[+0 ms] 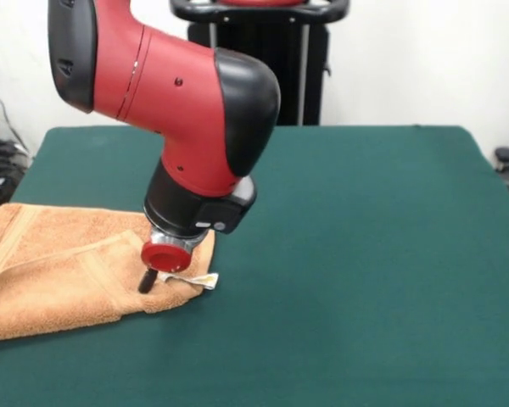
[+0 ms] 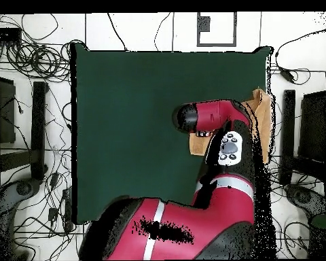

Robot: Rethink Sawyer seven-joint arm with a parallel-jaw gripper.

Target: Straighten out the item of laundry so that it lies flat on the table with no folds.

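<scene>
Towel [image 1: 59,271] lies folded over itself at the table's [image 1: 365,254] nine o'clock edge, front view. Gripper [image 1: 148,281] presses its corner beside the white tag [image 1: 199,280]; its opening cannot be told.

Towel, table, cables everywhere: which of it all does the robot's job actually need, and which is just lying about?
Part of the job:
towel, still folded over
green table
gripper, at the towel's corner by the white tag

Just lying about:
cables on the floor
black stand behind the table

The red and black arm [image 1: 178,93] descends steeply from above, wrist bent downward, gripper [image 1: 148,280] lowered at its tip, finger state not discernible.
</scene>
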